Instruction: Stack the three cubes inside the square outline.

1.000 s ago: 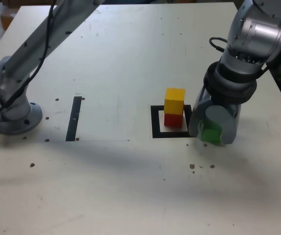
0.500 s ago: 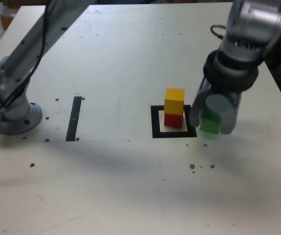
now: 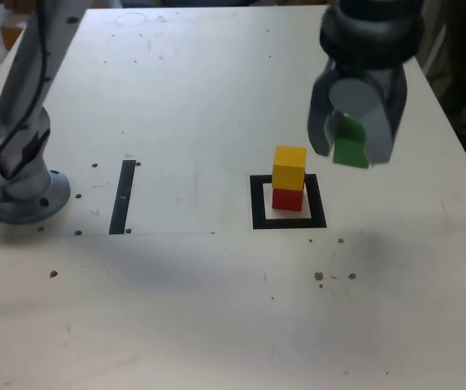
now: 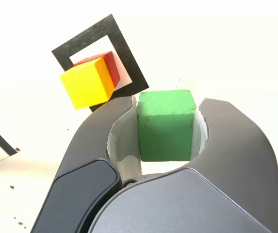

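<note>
Now that the gripper (image 3: 353,140) has lifted clear of the table (image 3: 216,81), jaws clamped on the green cube (image 3: 350,150), only placement remains: probably atop yellow (image 3: 289,166) on red (image 3: 288,198) inside the outline (image 3: 258,203).

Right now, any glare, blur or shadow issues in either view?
Exterior view: even light, soft shadows on the table, one near the square outline; the end effector with the green cube is slightly soft. Wrist view: table blown out to near white, the cube and the yellow cube sharp, the nearest part of the end effector sharp too.
</note>
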